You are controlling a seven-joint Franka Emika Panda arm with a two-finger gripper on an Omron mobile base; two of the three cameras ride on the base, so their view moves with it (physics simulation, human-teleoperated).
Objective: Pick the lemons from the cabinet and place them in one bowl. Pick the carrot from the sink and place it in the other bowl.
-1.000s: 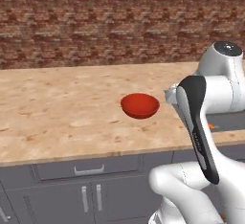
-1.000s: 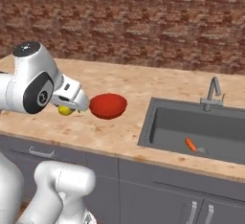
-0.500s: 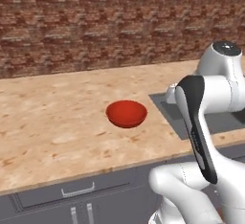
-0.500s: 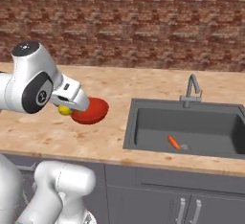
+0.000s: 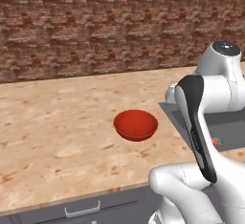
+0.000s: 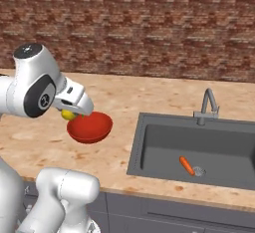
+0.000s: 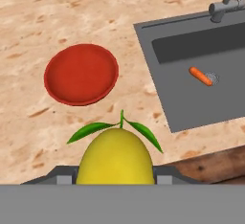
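My gripper (image 6: 69, 112) is shut on a yellow lemon (image 6: 65, 115), held above the counter just left of the red bowl's rim. The hand view has the lemon (image 7: 115, 157), with two green leaves, low between the jaws of the gripper (image 7: 115, 180). The glossy red bowl (image 5: 136, 124) (image 6: 89, 127) (image 7: 81, 73) stands empty on the counter. To the right, an orange carrot (image 6: 187, 165) (image 7: 200, 76) lies on the floor of the dark grey sink (image 6: 159, 147) (image 7: 191, 110), near the drain. The other bowl is out of view.
A curved grey faucet (image 6: 208, 103) (image 7: 228, 0) stands behind the sink. A brick wall (image 5: 95, 27) backs the speckled beige counter (image 5: 52, 137). Grey drawer fronts (image 5: 81, 211) run below the counter's front edge.
The whole picture has shifted, so the base has driven; bowl and sink sit further left in the right base view. The lemon stays in the shut gripper.
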